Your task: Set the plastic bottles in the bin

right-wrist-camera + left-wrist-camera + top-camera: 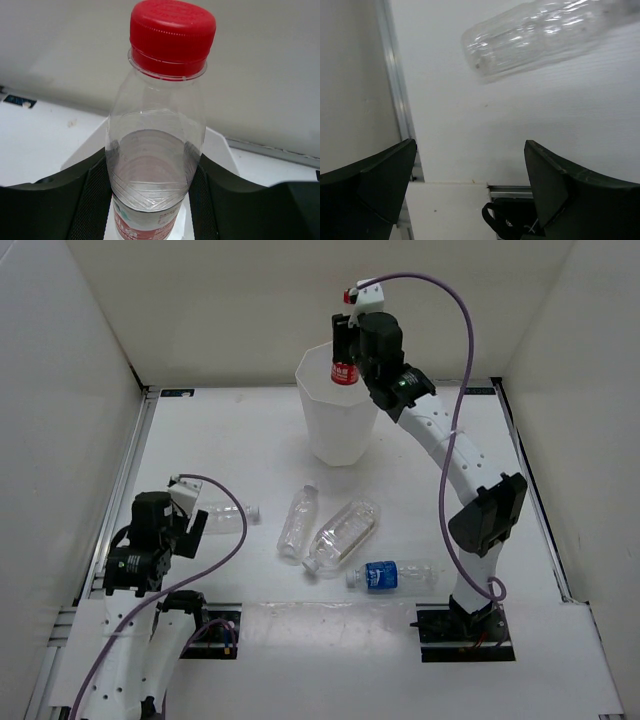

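Note:
My right gripper (pixel 345 350) is shut on the red-labelled bottle (pixel 344 371) and holds it over the open top of the white bin (pixel 338 430). In the right wrist view the bottle (pixel 157 150) stands between my two pads, red cap up, with the bin rim (pixel 220 145) behind it. My left gripper (pixel 195 525) is open and empty at the near left, close to a slim plain bottle (pixel 228 516), which shows in the left wrist view (pixel 545 35). Another slim bottle (pixel 298 521), the fat ribbed bottle (pixel 342 535) and the blue-labelled bottle (pixel 392 575) lie on the table.
White walls enclose the table on three sides. A metal rail (pixel 395 85) runs along the left edge. Both arm bases sit at the near edge.

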`<action>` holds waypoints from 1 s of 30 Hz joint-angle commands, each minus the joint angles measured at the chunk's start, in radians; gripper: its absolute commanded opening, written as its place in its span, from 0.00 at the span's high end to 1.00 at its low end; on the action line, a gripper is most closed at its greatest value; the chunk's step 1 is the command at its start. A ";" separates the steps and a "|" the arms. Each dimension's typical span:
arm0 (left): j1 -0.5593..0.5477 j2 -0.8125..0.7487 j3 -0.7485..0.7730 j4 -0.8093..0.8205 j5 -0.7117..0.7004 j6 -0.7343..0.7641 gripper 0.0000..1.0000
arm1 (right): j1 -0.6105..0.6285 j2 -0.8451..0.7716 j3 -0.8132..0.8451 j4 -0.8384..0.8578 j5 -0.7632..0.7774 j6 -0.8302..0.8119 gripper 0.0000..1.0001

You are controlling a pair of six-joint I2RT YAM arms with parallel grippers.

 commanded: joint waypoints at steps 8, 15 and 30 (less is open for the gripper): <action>0.006 0.060 0.028 -0.046 0.514 0.260 0.00 | 0.032 -0.029 0.018 -0.076 -0.025 -0.033 0.00; 0.006 0.149 0.020 0.148 0.414 0.451 0.00 | 0.032 -0.170 0.016 -0.076 0.003 -0.014 0.00; -0.270 0.410 -0.036 0.235 0.215 0.787 0.00 | 0.051 -0.693 -0.504 -0.421 -0.048 0.130 0.00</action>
